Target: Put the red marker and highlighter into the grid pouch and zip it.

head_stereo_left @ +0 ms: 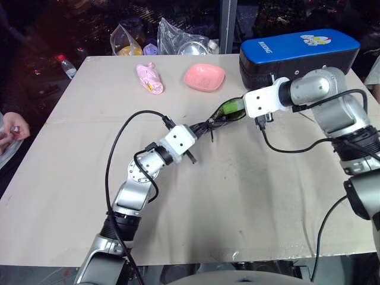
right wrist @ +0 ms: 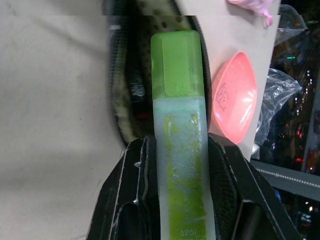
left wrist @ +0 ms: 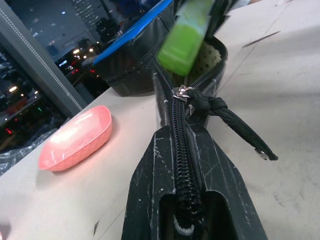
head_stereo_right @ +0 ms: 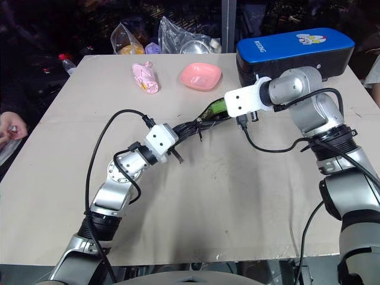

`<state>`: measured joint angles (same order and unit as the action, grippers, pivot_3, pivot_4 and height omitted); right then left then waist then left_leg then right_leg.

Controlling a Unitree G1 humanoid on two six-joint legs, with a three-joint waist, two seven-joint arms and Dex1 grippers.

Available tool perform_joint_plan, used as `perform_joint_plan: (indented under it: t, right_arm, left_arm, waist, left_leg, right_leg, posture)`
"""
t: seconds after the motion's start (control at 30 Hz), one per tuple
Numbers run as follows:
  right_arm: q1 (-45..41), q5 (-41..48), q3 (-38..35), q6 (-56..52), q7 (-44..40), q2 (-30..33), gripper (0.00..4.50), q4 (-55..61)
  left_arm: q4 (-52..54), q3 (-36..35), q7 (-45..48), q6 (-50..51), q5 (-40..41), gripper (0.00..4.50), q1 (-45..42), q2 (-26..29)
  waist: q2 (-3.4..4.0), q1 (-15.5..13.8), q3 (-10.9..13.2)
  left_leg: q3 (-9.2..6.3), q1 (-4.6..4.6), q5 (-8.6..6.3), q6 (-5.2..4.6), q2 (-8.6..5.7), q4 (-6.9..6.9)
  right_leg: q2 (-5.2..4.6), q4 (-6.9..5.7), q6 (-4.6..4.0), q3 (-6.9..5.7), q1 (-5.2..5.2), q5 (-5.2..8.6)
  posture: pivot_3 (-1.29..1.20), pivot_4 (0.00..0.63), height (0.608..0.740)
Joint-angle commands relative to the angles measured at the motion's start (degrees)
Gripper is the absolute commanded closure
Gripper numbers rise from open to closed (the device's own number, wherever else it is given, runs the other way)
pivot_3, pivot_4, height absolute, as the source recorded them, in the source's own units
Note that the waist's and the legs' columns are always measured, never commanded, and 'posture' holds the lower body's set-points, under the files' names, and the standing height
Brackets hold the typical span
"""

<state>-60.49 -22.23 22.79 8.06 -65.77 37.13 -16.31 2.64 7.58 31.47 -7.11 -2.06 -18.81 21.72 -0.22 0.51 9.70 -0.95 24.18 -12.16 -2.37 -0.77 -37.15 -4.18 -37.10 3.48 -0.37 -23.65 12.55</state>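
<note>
The grid pouch [head_stereo_left: 209, 125] hangs above the table's middle, one end pinched in my left gripper [head_stereo_left: 199, 132], which is shut on it along the zipper [left wrist: 181, 120]. The pouch's far end gapes open and shows its pale dotted lining [left wrist: 212, 57]. The lime-green highlighter [right wrist: 177, 75] is held in my right gripper [right wrist: 177, 150], shut on its pale end, with the green end pointing into the pouch's open mouth. Inside the mouth lies a dark slim thing with a red mark [right wrist: 137, 102], which looks like the red marker. The black zipper pull cord [left wrist: 235, 125] dangles to the side.
A big blue-topped black case [head_stereo_left: 300, 50] stands at the back right, close behind my right arm. A pink dish [head_stereo_left: 204, 77] and a pink wrapped thing [head_stereo_left: 149, 78] lie at the back. Plastic bags [head_stereo_left: 178, 37] sit past the far edge. A person's hand [head_stereo_left: 15, 127] is at the left.
</note>
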Motion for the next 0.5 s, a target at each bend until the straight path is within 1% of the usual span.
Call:
perform_joint_plan:
  t: [0.03, 0.2, 0.37, 0.5]
  right_arm:
    - [-1.46, -0.22, -0.26, 3.02, 0.46, 0.76, 3.78, 0.90]
    - [-1.87, -2.32, 0.79, 4.21, 1.51, 0.22, 3.78, -0.67]
    - [-0.78, -2.73, 2.52, 2.72, 2.09, -4.50, 3.78, -0.14]
    - [0.74, -0.16, 2.47, 2.93, 1.72, -7.63, 3.78, -0.20]
  left_arm:
    - [1.23, -0.15, -0.32, -1.23, 0.43, 4.50, -0.45, -0.36]
    - [1.59, 0.25, -0.17, -1.59, 0.25, 4.50, -0.35, -0.60]
    - [1.52, 0.87, 0.20, -2.29, 0.22, 4.50, -0.80, -0.92]
    - [1.73, 1.10, 0.13, -2.43, 0.57, 4.50, -0.95, -1.15]
  waist:
    - [0.00, 0.06, 0.00]
    - [0.00, 0.06, 0.00]
    - [0.00, 0.23, 0.00]
    - [0.00, 0.17, 0.00]
  left_leg:
    - [0.00, 0.00, 0.00, 0.00, 0.00, 0.00]
    - [-0.01, 0.00, 0.00, 0.00, 0.01, 0.00]
    - [-0.01, -0.01, 0.00, 0.00, 0.01, 0.01]
    - [-0.03, -0.01, 0.00, 0.00, 0.02, 0.01]
  right_leg:
    - [0.00, 0.00, 0.00, 0.00, 0.00, 0.00]
    - [0.01, 0.00, 0.00, 0.00, 0.00, 0.00]
    - [0.03, 0.00, 0.00, 0.01, 0.00, 0.00]
    - [0.05, 0.00, 0.00, 0.00, 0.00, 0.00]
  posture:
    - [0.00, 0.150, 0.726]
    - [0.00, 0.150, 0.726]
    - [0.00, 0.150, 0.726]
    - [0.00, 0.150, 0.726]
